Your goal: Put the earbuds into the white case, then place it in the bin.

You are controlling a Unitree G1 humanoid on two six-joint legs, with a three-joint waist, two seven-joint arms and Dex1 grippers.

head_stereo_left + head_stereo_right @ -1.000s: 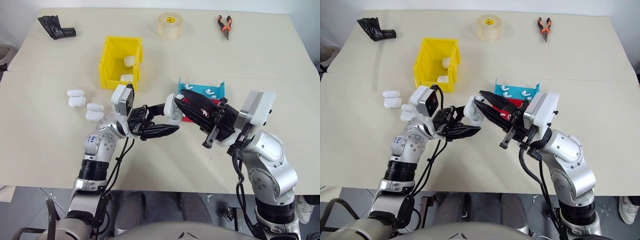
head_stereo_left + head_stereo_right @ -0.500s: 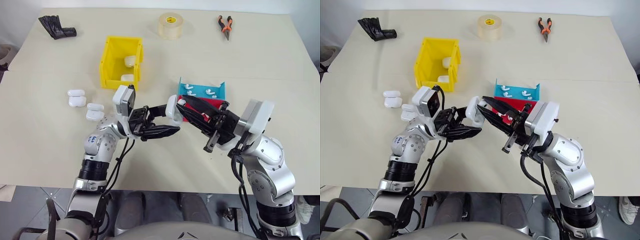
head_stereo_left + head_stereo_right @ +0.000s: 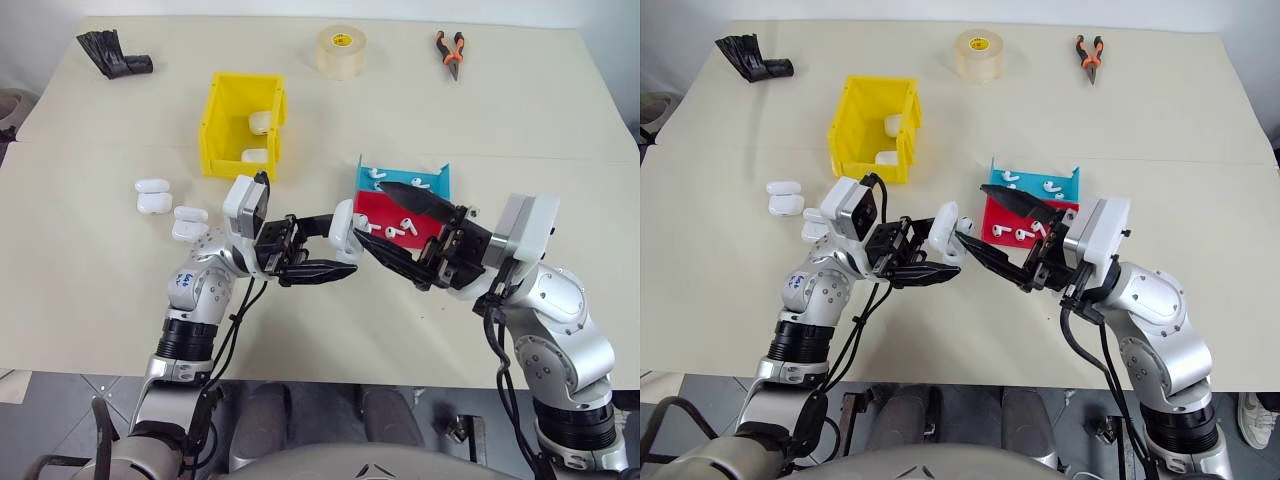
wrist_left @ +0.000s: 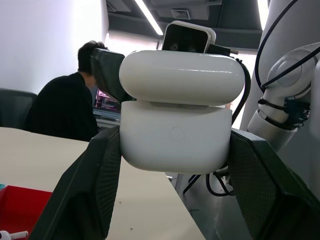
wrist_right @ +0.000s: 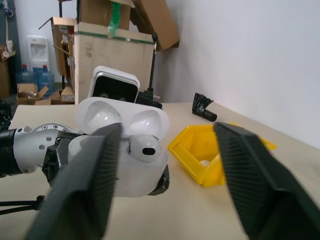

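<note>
I am holding the small glossy white rounded earbud case point(image 3: 345, 228) clenched in my left hand point(image 3: 322, 245) above the beige worktop point(image 3: 560, 120), its hinged lid standing open. In the right wrist view 1 tiny white earbud point(image 5: 144, 144) is sitting in the case, stem down but not looking fully seated. My right hand point(image 3: 402, 225) is hovering just beside the case with its 2 black fingers spread and nothing between them. I judge the loading step is half done: more loose earbuds are lying in the shallow red and blue tray point(image 3: 437, 178) under my right hand. The next move, as I see it, calls for picking a 2nd earbud from the tray while my left hand is keeping the case steady. The bright yellow rectangular plastic bin point(image 3: 226, 120) is waiting well apart, 2 white cases already inside it.
</note>
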